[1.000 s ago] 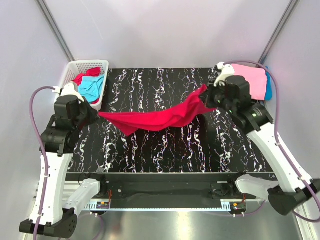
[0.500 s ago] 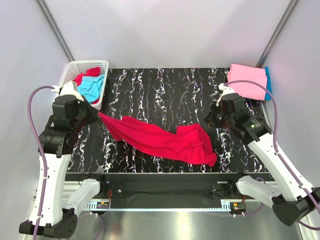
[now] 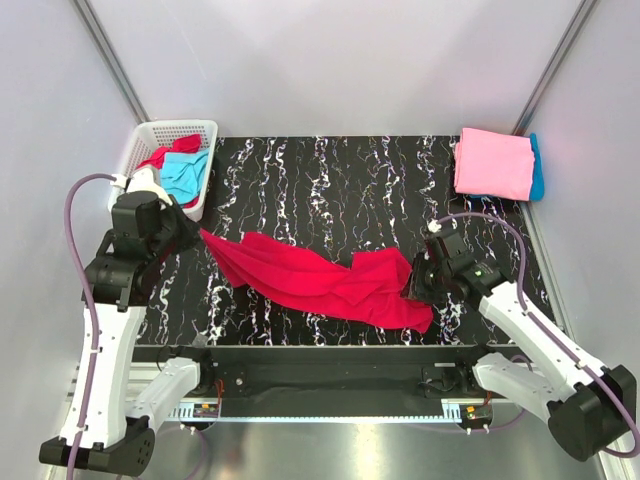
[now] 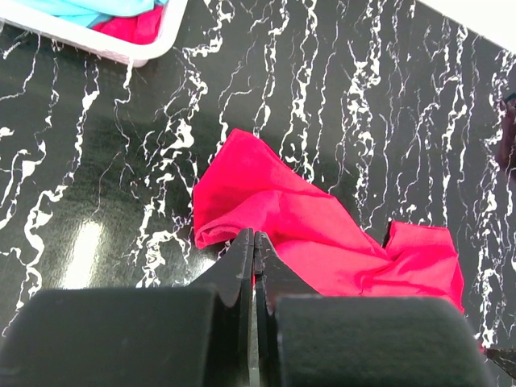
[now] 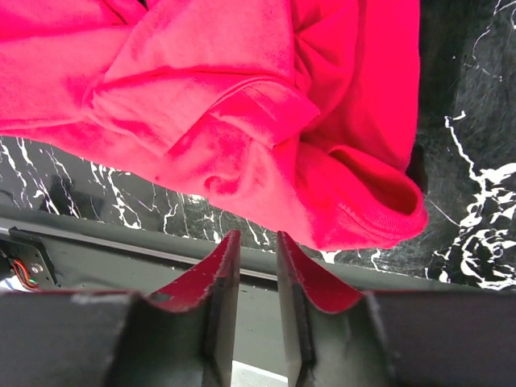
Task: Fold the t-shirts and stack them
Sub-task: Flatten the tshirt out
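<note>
A crimson red t-shirt (image 3: 320, 280) lies crumpled across the near half of the black marbled table (image 3: 330, 180). My left gripper (image 3: 197, 233) is shut on its left corner, and a red sliver shows between the jaws in the left wrist view, where the shirt (image 4: 306, 226) spreads beyond my left gripper (image 4: 254, 238). My right gripper (image 3: 415, 285) hovers over the shirt's right end. In the right wrist view its jaws (image 5: 254, 238) stand apart with nothing between them, and the bunched shirt (image 5: 266, 121) lies just ahead. A folded pink t-shirt (image 3: 492, 162) rests on a turquoise one (image 3: 538, 168) at the far right.
A white lattice basket (image 3: 140, 150) stands at the far left and holds a red t-shirt (image 3: 178, 147) and a turquoise t-shirt (image 3: 185, 175). Its corner shows in the left wrist view as the basket (image 4: 121, 50). The table's near edge (image 5: 121, 242) runs just under the right gripper.
The shirt was stretched in the air between both grippers. The right gripper swung toward the near edge, lowered its end onto the table, let go and opened. The left arm has barely moved.
</note>
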Controlling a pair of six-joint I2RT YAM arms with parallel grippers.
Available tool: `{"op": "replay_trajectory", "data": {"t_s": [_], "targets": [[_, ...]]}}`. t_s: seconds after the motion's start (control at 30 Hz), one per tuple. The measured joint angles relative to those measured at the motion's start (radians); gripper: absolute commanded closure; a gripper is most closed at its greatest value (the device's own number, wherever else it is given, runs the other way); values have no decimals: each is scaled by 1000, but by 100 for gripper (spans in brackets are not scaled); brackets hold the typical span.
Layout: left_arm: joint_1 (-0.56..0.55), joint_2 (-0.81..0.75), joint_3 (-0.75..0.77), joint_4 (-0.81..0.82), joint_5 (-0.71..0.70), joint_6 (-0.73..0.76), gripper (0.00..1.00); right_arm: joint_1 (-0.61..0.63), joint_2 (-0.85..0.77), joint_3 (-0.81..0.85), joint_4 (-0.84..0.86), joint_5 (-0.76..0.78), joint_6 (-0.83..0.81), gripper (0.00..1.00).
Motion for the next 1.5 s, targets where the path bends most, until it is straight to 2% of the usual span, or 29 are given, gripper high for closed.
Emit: {"op": "replay_trajectory", "data": {"t_s": [0.27, 0.57, 1.0, 1.5], "targets": [[0, 1, -10, 11, 4, 0, 100, 0, 62, -29, 98, 1, 12, 64], [0, 3, -15, 14, 4, 1, 100, 0, 125, -87, 201, 78, 5, 71], [0, 21, -16, 16, 3, 4, 100, 0, 236, -97, 352, 162, -6, 71], [0, 21, -33, 21, 3, 11, 100, 0, 191, -109, 337, 239, 13, 64]]}}
